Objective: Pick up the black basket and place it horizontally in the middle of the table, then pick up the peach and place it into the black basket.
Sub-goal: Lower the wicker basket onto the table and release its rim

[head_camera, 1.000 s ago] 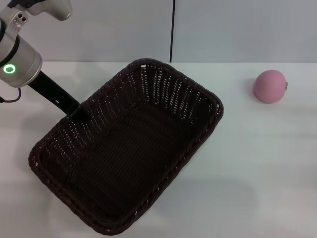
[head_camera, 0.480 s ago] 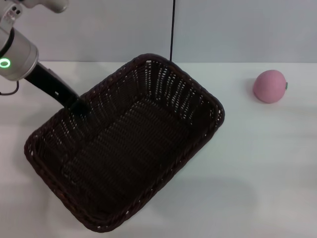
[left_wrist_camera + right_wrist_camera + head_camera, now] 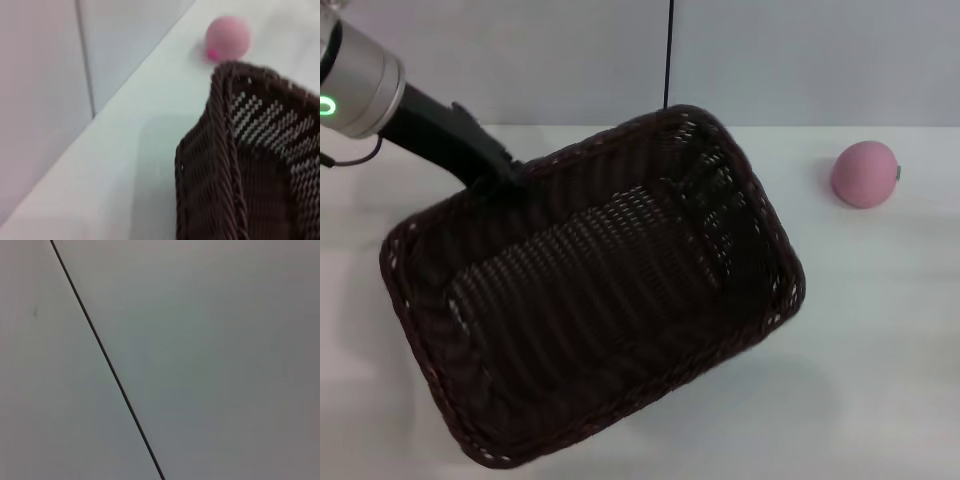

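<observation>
Basket inspection: I am holding the black woven basket with my left tool, which is gripping the braided rim on the far long side, near the left end. The tool is clamped on that rim; the head view is showing the dark tool body meeting the weave, though the fingertips themselves are hidden by it.

Change noted: against the pictures from a second and half a second ago, the basket is swinging round. Its right-hand end has travelled toward the near side and its far corner has risen toward the wall seam, so the long axis is lying closer to crosswise than it did. It is sitting tilted, and its shadow on the white worktop suggests it is lifted clear, at least at the left end. I am judging the first step as under way: the basket is turning toward a crosswise lie but is not yet square or set down.

The peach is resting untouched on the worktop, well apart from the basket on the far right. My left wrist view is showing it beyond the basket's corner.

My right tool is not in view; its wrist camera is showing only a plain grey panel with a dark seam.

Markings: no brand, label or writing is readable anywhere. A green ring light is glowing on my left arm.
</observation>
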`<action>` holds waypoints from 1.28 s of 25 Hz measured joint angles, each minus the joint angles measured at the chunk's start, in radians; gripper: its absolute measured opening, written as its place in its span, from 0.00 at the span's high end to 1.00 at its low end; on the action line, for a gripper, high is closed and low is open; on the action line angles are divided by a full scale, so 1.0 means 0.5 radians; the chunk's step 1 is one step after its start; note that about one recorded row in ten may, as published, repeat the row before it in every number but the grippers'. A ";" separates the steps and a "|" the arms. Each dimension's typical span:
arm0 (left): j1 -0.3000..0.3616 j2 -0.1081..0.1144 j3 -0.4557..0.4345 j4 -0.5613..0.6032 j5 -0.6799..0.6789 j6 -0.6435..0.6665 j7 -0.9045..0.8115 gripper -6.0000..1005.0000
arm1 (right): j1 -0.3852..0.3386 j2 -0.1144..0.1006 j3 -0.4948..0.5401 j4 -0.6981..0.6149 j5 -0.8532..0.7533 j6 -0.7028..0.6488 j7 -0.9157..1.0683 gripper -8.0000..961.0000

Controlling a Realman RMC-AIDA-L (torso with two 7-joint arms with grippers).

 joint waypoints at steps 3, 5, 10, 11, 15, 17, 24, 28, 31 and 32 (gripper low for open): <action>0.015 0.004 -0.017 0.066 -0.102 0.014 0.028 0.82 | 0.000 0.000 0.000 0.002 0.000 0.000 0.001 0.43; 0.021 0.006 -0.023 0.115 -0.178 0.038 0.053 0.81 | 0.000 0.000 0.001 0.002 0.000 0.000 0.001 0.43; -0.008 0.004 -0.024 0.163 -0.251 0.066 0.097 0.80 | 0.000 0.000 0.008 0.003 0.000 0.000 0.001 0.43; -0.017 0.003 -0.024 0.164 -0.259 0.067 0.109 0.80 | 0.000 0.000 0.013 0.003 0.000 0.000 0.001 0.43; -0.053 0.004 -0.024 0.156 -0.319 0.083 0.175 0.79 | -0.001 0.000 0.024 0.003 0.000 0.000 0.002 0.43; -0.064 0.004 -0.020 0.150 -0.344 0.095 0.206 0.78 | -0.002 0.000 0.027 0.003 0.000 0.000 0.002 0.43; -0.190 -0.001 0.048 -0.042 -0.406 0.079 0.427 0.76 | -0.003 0.000 0.028 0.006 0.000 0.000 0.002 0.43; -0.313 -0.001 0.031 -0.315 -0.389 0.021 0.646 0.75 | -0.007 0.001 0.028 0.010 0.000 0.000 0.002 0.43; -0.357 0.001 0.031 -0.412 -0.387 -0.017 0.738 0.74 | -0.010 0.003 0.028 0.018 0.000 0.000 0.002 0.43; -0.357 0.001 0.031 -0.412 -0.387 -0.017 0.738 0.74 | -0.010 0.003 0.028 0.018 0.000 0.000 0.002 0.43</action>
